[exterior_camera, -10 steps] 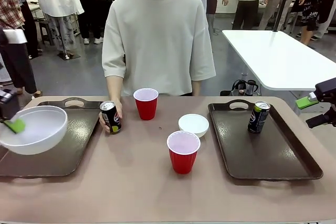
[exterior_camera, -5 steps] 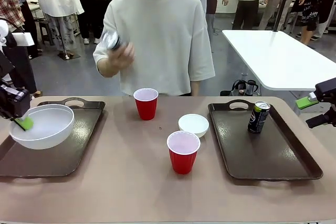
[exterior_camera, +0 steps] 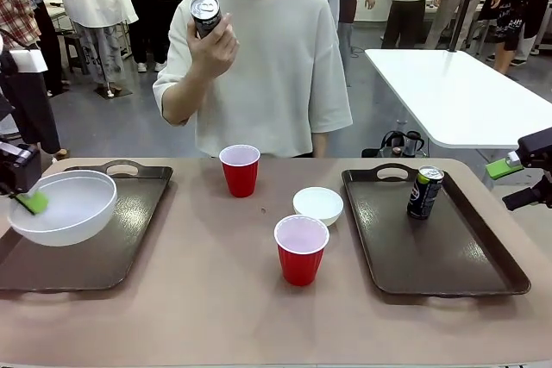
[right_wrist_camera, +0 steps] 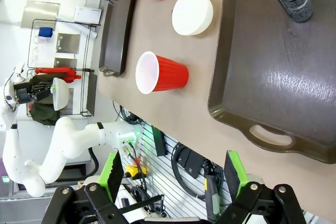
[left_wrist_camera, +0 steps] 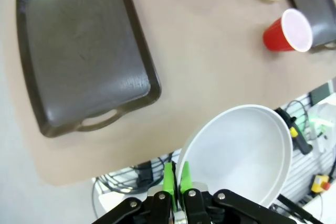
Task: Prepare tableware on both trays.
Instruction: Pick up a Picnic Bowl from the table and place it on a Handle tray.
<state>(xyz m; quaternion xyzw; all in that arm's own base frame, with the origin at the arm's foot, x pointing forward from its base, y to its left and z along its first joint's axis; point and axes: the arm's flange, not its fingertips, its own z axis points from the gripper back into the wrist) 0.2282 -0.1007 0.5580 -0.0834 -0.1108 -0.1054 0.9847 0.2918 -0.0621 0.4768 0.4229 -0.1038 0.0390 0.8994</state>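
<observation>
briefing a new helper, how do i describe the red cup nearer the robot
Find the bare table between the left tray and the right tray. Two red cups stand there with a small white bowl. The near red cup is on the robot's side of that bowl; the far red cup stands by the person.

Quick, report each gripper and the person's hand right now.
Left gripper: shut on the rim of a white bowl.
Right gripper: open, empty.
Person's hand: holding a drink can, raised.

Front cam faces person; wrist cams overlook table.
</observation>
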